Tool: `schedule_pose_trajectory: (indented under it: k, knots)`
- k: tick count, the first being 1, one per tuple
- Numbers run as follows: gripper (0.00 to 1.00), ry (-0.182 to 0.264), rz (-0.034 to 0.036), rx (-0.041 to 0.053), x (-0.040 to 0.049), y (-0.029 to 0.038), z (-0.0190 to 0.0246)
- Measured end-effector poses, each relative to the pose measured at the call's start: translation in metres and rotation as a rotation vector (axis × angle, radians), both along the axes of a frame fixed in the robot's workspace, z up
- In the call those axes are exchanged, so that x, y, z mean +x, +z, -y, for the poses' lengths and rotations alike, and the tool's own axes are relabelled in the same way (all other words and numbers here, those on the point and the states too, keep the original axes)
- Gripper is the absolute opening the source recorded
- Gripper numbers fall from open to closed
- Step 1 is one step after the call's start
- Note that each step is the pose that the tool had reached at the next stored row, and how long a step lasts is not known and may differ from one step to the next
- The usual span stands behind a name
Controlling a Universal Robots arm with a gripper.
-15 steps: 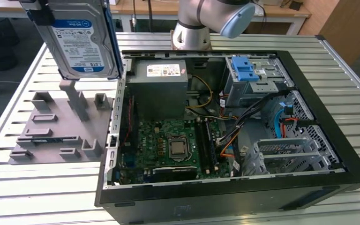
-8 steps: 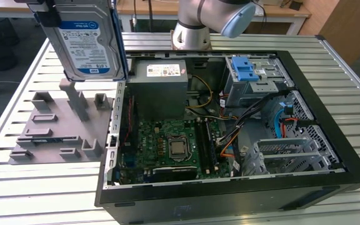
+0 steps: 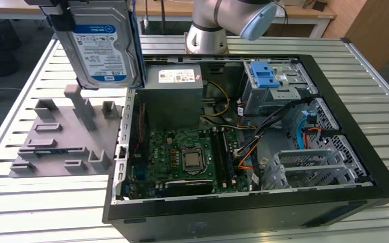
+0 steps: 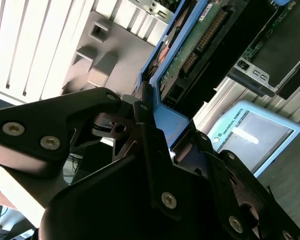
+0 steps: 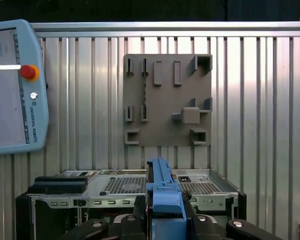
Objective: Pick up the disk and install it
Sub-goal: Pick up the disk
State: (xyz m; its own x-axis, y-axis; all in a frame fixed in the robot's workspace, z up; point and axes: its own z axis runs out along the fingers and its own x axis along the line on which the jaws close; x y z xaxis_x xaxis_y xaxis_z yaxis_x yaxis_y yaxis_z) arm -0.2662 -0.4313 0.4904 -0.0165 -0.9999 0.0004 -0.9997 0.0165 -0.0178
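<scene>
Claw (image 4: 162, 125) is clamped on the blue plastic carrier (image 4: 172, 120) at one end of the disk (image 3: 107, 45). In both wrist views the black fingers pinch a narrow lip of the frame. The disk hangs upright in the air, label facing the exterior camera. It sits above the grey fixture plate (image 3: 66, 136) and just outside the open PC case (image 3: 248, 212) wall.

Risks, as I judge them:
- The grip is on thin, smooth plastic rather than the metal body. With the heavy drive hanging below it, the frame could flex and the disk could pivot or slip out.
- The bare green circuit board (image 4: 200, 45) on the back is exposed. A scrape on the case's sheet-metal edge could damage it.
- Loose cables (image 3: 275, 121) run across the case interior near the perforated steel drive cage (image 3: 313, 167) and could snag the carrier.
- Any tilt against the cage rails and it will probably jam.

Materials:
- Disk: flat silver rectangle with a glossy white-and-blue label.
- Fixture plate: matte grey with blocky posts and slots.
- Table (image 3: 46, 202): ribbed, slatted metal.
- Case: black shell with grey steel inside.
</scene>
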Motion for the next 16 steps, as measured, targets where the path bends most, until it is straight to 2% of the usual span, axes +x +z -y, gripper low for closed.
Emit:
schedule_pose_trajectory:
  k: [16]
  knots:
    - [0.36, 0.000, 0.0000, 0.0000, 0.0273, 0.0000, 0.0078]
